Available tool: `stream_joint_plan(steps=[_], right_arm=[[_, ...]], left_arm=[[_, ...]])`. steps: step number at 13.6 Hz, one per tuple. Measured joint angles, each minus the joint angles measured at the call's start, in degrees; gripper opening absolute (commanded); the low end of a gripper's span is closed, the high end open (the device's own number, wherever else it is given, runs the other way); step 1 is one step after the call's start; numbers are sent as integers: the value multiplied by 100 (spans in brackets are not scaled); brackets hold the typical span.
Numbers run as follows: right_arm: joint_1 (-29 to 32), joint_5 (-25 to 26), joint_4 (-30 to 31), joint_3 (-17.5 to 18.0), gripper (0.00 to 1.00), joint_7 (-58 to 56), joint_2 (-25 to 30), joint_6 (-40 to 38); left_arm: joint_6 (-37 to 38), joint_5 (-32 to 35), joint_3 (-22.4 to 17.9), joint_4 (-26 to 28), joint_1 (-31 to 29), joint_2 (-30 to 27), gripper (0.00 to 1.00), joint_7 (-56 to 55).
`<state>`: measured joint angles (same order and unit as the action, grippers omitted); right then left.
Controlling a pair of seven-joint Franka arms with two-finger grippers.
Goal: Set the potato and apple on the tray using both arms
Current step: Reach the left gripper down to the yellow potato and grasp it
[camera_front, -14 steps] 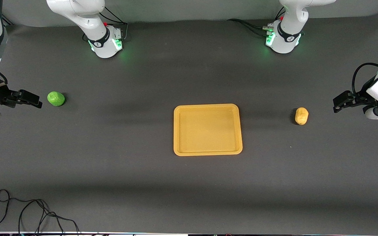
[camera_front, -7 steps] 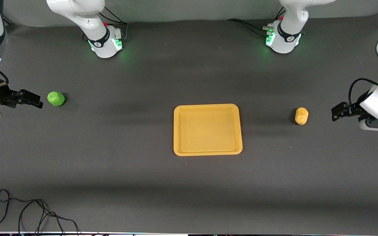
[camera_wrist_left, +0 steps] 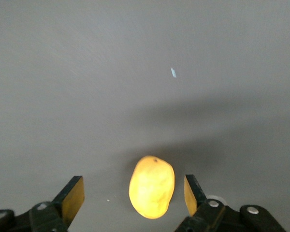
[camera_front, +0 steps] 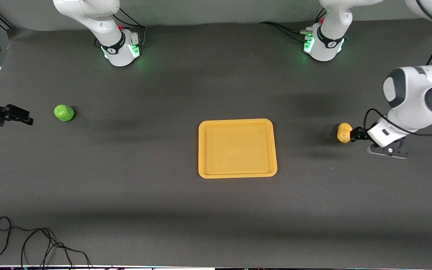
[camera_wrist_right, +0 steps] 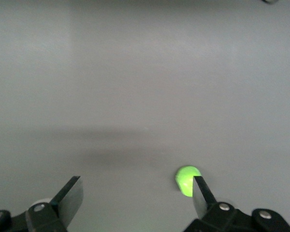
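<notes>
- Progress stands at the very start: nothing lies on the tray (camera_front: 237, 148), which sits bare in the middle of the tabletop (camera_front: 163, 210).
- Potato (camera_front: 344, 132) rests on the tabletop toward the left arm's end, well apart from the tray, not yet lifted.
- Left pincer (camera_front: 354, 134) is coming down over the potato, still well above the tabletop; the left wrist view shows its fingers (camera_wrist_left: 72, 198) spread with the potato (camera_wrist_left: 152, 186) between them, gaps on both sides, so no grip is made.
- Apple (camera_front: 63, 113) lies toward the right arm's end, also well apart from the tray and untouched.
- Right pincer (camera_front: 21, 117) hangs near the apple without reaching it; its fingers (camera_wrist_right: 71, 197) are spread wide and empty, and the apple (camera_wrist_right: 186, 180) shows off-centre by one fingertip.
- Left to do, by this look: closing on the potato, lining up on and grasping the apple, then carrying both to the tray and letting go.
</notes>
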<state>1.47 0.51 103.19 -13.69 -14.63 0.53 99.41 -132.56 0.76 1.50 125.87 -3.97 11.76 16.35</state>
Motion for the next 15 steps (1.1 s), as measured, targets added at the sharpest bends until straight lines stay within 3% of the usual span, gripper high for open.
stream_joint_plan(steps=[2,5,6,8,10,13,15], right_arm=[[26,27,558,-488,100,-422,363,169],[36,444,1559,-870,100,-554,1209,425],[36,565,1933,-940,100,-554,1550,488],[34,770,2463,-1089,100,-554,2050,552],[35,870,2765,-1224,100,-554,2226,672],[30,937,3204,-1297,100,-554,2201,1082],[22,1051,3567,-1491,100,-554,2091,1634]], left_arm=[[-3,-8,-2,101,-54,340,92,635],[-65,-21,-2,121,-138,789,80,1209],[-88,-22,-1,119,-140,902,71,1290],[-93,-57,7,114,-140,1006,41,1331],[-62,-255,27,57,-140,972,18,1349],[814,-758,94,-488,-129,842,16,1218],[1427,-1016,225,-1115,24,711,18,440]])
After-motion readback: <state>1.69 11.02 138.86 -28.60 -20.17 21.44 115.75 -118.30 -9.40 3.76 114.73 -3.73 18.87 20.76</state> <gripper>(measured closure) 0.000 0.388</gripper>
